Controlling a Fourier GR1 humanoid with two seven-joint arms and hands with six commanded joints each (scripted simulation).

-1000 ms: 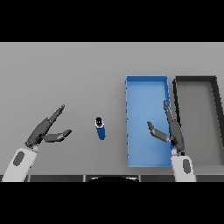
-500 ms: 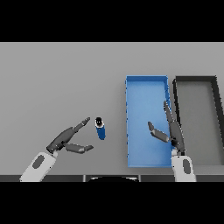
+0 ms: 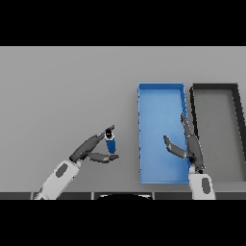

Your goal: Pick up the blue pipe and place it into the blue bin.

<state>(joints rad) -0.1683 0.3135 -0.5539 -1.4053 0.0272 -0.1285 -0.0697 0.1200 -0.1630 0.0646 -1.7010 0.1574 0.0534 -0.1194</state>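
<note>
The blue pipe, a short blue cylinder with a dark top end, stands on the grey table left of the blue bin. My left hand is right beside it, open, with straight fingers reaching its upper end and the thumb below its base. My right hand hovers open over the bin's right side, fingers straight and thumb spread to the left. The bin holds nothing that I can see.
A dark grey bin stands directly right of the blue bin, their long walls side by side. Bare grey table stretches to the left and behind the pipe.
My left hand has swept rightward from the table's left side until its fingers reach the pipe. The pipe and my right hand have stayed where they were.
</note>
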